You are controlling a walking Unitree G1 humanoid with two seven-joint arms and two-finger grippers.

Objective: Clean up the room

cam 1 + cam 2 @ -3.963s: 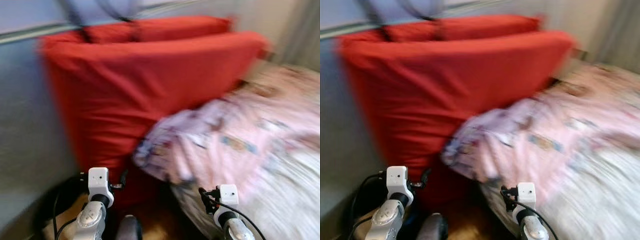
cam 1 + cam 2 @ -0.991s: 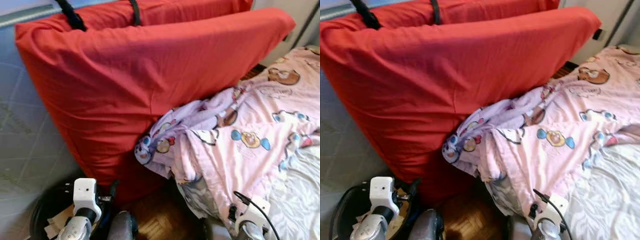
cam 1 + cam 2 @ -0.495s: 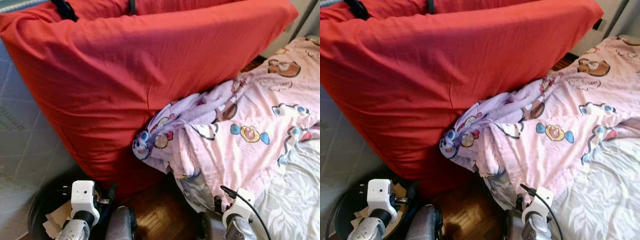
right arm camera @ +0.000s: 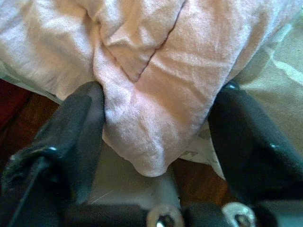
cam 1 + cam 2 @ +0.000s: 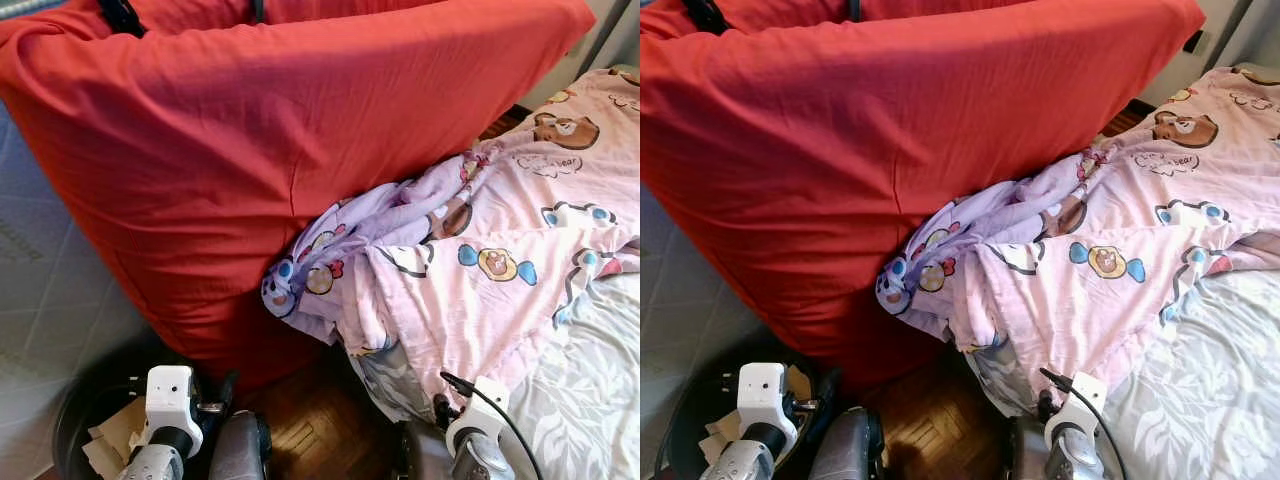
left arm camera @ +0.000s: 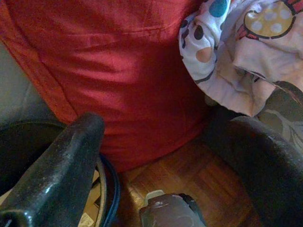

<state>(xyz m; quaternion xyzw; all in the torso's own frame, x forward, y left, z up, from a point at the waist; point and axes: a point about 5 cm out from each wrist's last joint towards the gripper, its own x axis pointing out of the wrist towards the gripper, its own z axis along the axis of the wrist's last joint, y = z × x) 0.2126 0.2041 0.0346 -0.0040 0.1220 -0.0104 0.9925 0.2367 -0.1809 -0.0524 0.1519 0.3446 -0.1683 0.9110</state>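
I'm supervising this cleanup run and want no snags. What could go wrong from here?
The right gripper, open around a fold of the pink blanket, might pinch the grey sheet beneath too. Tugging could also drag the blanket's hanging corner onto the wooden floor or toward the black bin.

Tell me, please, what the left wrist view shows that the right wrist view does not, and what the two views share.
The left wrist view alone shows the red cushion, the rim of a black bin with cardboard scraps in it, and the cartoon-printed part of the pink blanket. The left gripper hangs open above the floor, holding nothing.

The right wrist view alone shows a plain pink fold of that blanket lying between the open fingers of the right gripper, and the pale leaf-patterned bedsheet.

Both show the blanket and the dark wooden parquet floor.
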